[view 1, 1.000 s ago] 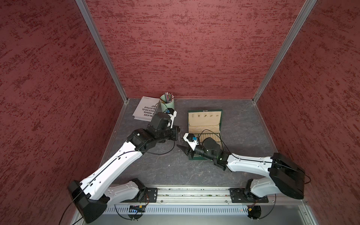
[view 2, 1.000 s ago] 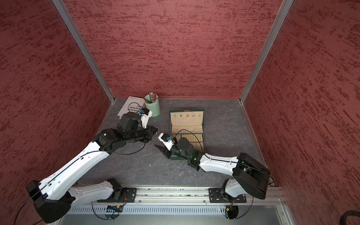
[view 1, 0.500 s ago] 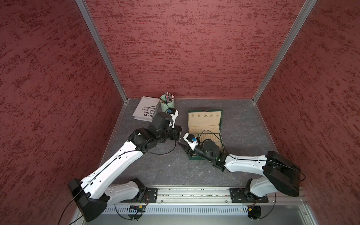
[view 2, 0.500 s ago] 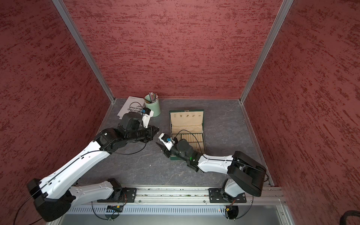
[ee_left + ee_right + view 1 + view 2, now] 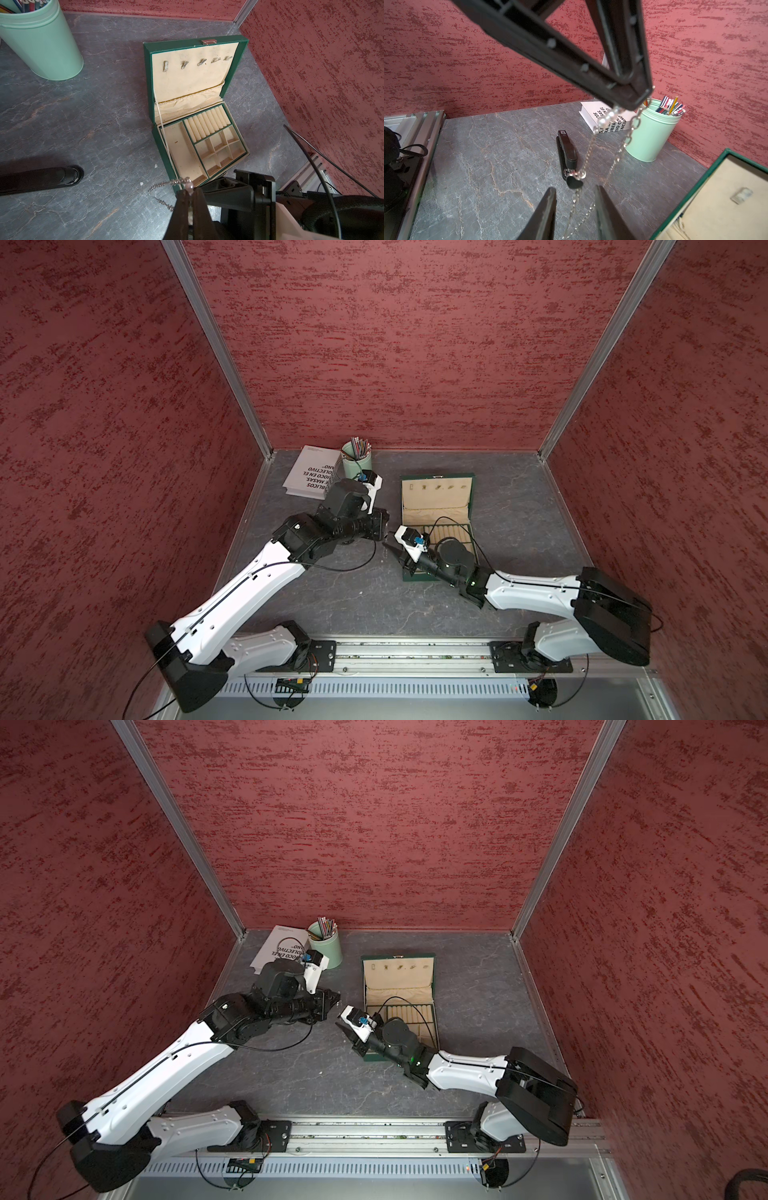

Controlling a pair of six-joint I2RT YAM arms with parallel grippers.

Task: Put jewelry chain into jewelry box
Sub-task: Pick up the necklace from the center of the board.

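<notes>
In both top views the left fingers point(image 5: 383, 529) and right fingers point(image 5: 388, 548) nearly meet, the open jewelry box point(image 5: 436, 499) at their 3 o'clock, bare tabletop point(image 5: 353, 601) toward 6 o'clock. The left wrist view shows the left fingers shut on the jewelry chain point(image 5: 160, 188) beside the box's corner; in the right wrist view the chain point(image 5: 629, 137) hangs straight down, two strands between the parted right fingers point(image 5: 549, 203).

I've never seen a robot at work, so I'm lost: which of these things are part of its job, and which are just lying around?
In the job: jewelry chain, pinched in the shut left gripper; open jewelry box; right gripper, jaws apart around the hanging chain.
Just lying about: mint-green pencil cup; white book; black stapler.
</notes>
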